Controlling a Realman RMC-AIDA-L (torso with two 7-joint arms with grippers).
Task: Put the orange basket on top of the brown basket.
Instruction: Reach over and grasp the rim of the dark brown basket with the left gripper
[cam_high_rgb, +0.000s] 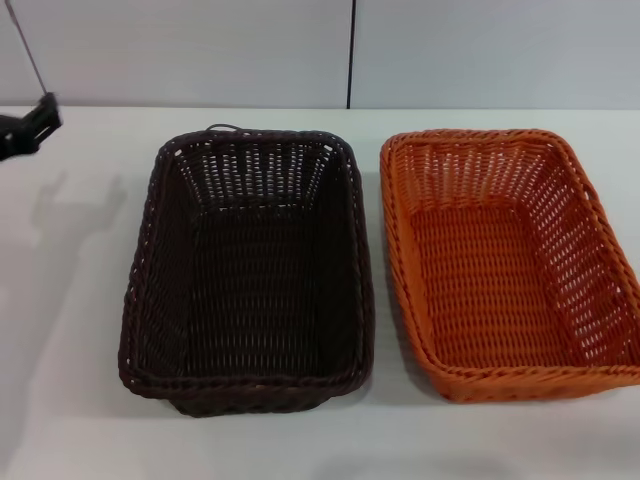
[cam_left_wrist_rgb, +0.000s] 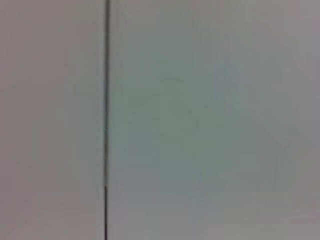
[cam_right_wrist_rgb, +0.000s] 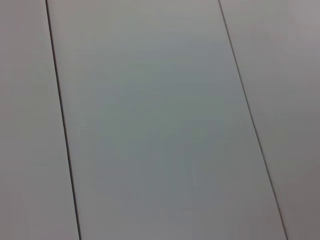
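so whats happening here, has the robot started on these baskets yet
Not yet. The orange basket and the brown basket sit side by side on the white table, not touching, both empty. The left gripper hangs at the far left edge, well away from the baskets and holding nothing. The right gripper is out of sight. Stacking has not begun.

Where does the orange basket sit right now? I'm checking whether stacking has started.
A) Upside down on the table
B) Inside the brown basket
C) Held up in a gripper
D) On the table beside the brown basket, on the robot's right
D: in the head view the orange basket stands upright on the white table, next to the brown basket, with a narrow gap between them and no gripper on it.
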